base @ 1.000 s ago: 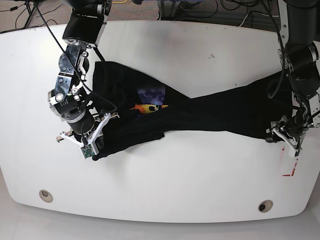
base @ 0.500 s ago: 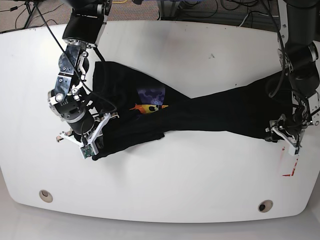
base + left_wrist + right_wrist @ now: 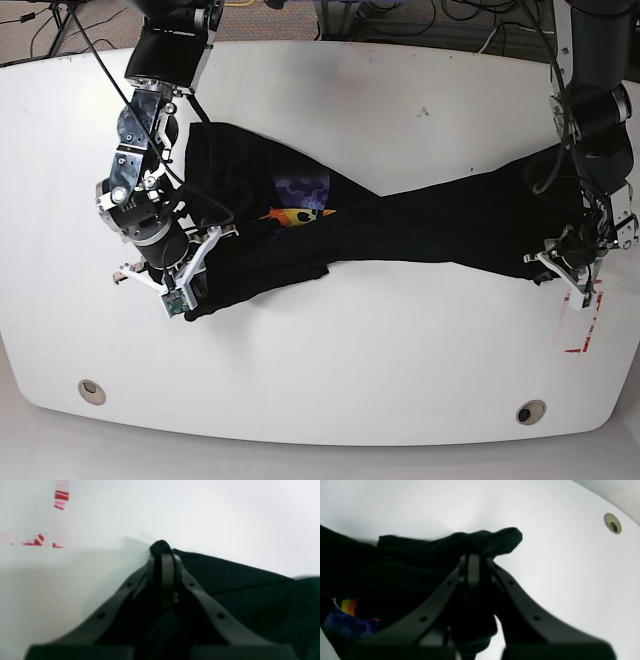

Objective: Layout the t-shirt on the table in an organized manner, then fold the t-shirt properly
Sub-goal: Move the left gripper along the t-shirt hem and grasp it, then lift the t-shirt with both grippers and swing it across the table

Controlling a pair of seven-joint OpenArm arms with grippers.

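Observation:
The black t-shirt (image 3: 400,225) lies stretched and twisted across the white table (image 3: 330,350), its purple and orange print (image 3: 300,200) showing left of the middle. My right gripper (image 3: 190,290), on the base view's left, is shut on a bunched black edge of the t-shirt (image 3: 495,541); the print shows low left in the right wrist view (image 3: 342,615). My left gripper (image 3: 565,275), on the base view's right, is shut on the t-shirt's other end (image 3: 225,577), with cloth pinched between its fingertips (image 3: 168,562) just above the tabletop (image 3: 200,510).
Red marks (image 3: 585,330) lie on the table beside my left gripper and show in the left wrist view (image 3: 58,500). Two round grommet holes sit near the front edge, left (image 3: 91,390) and right (image 3: 530,411); one shows in the right wrist view (image 3: 612,523). Cables run behind the table.
My left gripper has closed on the t-shirt's end. My right gripper and its end of the t-shirt have stayed put.

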